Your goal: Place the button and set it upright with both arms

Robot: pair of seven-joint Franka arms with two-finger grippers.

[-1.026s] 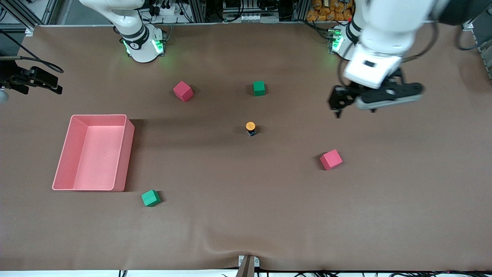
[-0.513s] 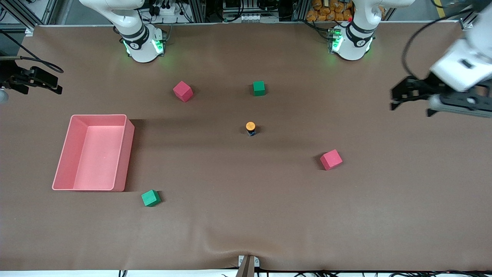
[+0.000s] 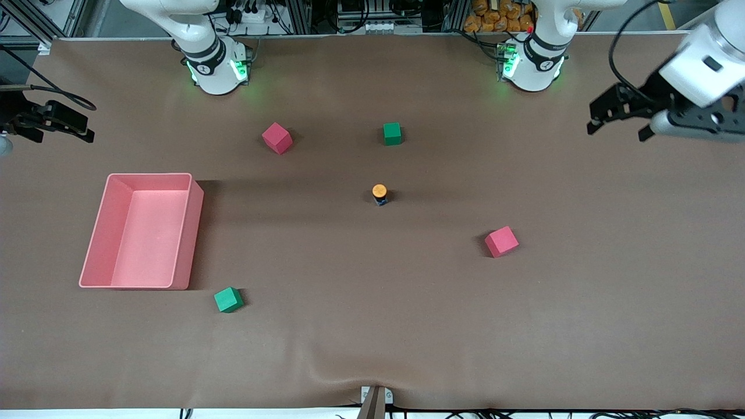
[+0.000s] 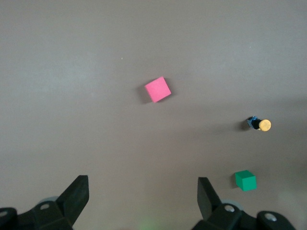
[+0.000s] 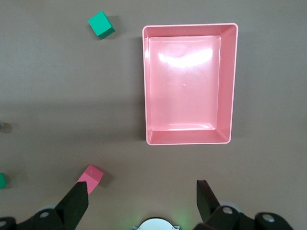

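Swinging away from the middle, the left gripper (image 3: 618, 116) has gone from above the table (image 3: 524, 326) near the button (image 3: 379, 194) out to the left arm's end, where it now hangs high with its fingers spread wide and nothing between them. Nothing else has shifted.

That button stands in the middle of the table, orange cap up on its black body, so its long axis looks vertical. It sits nearer the front camera than the green cube (image 3: 392, 133) and farther than the red cube (image 3: 501, 241). From the left wrist view it shows small, well apart from the open fingers (image 4: 76, 196), with the green cube between.

Over by the bin (image 3: 192, 233), the right gripper (image 5: 141, 201) waits above the table, fingers likewise spread and empty; from the front I can see it at the left edge.

To me the button already looks placed and upright, so the job seems done or nearly so. Neither gripper is close to it; any further move would mean a long reach back toward the centre from either end.
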